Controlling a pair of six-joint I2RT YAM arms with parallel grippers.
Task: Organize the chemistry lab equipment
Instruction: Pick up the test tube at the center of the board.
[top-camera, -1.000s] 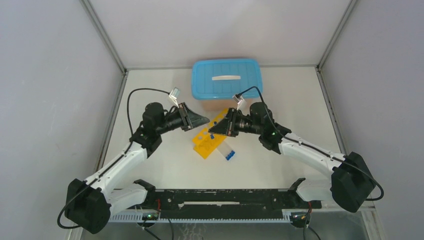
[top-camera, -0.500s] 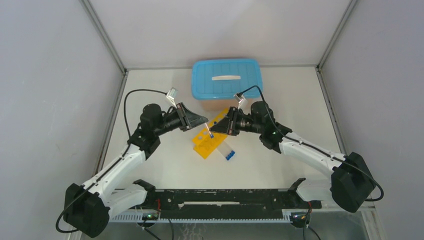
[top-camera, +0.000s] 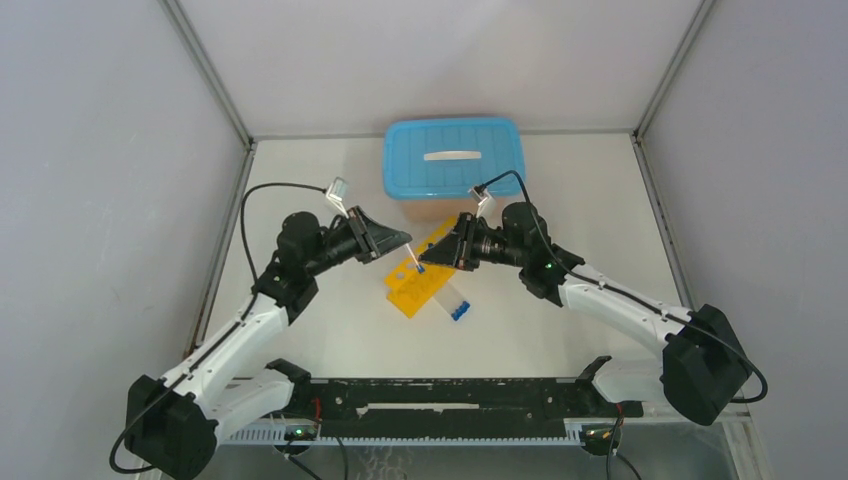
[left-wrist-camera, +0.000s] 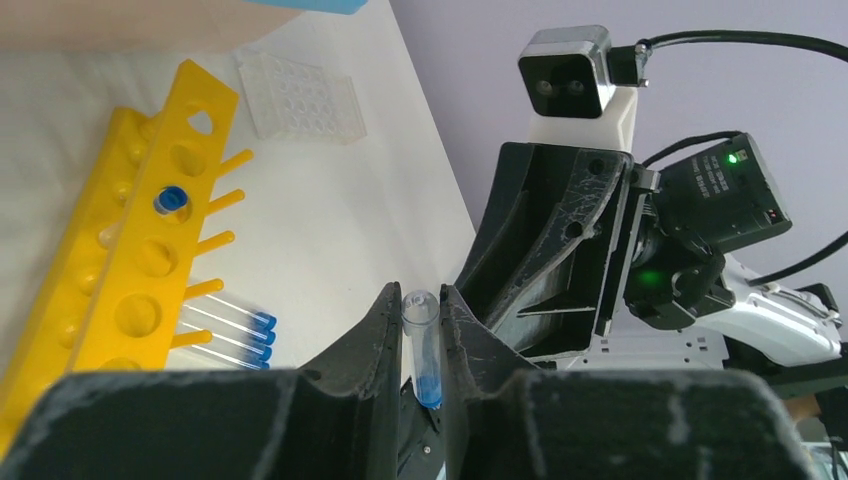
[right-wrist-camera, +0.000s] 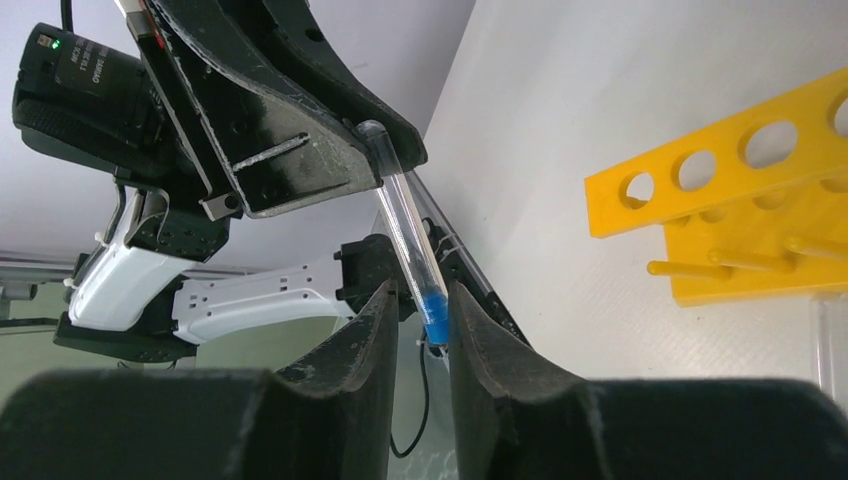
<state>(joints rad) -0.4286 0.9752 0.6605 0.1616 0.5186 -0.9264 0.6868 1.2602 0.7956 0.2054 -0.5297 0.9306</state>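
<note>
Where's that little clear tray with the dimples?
In the left wrist view, the clear tray lies flat on the table just beyond the far end of the yellow rack, slightly to its right, near the blue-lidded box.

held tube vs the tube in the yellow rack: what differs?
The held tube is in the air, spanning from the left gripper to the right gripper; the racked tube sits in a hole of the yellow rack. The held tube shows its full clear length; the racked tube shows only its cap. Both are blue-capped.
</note>
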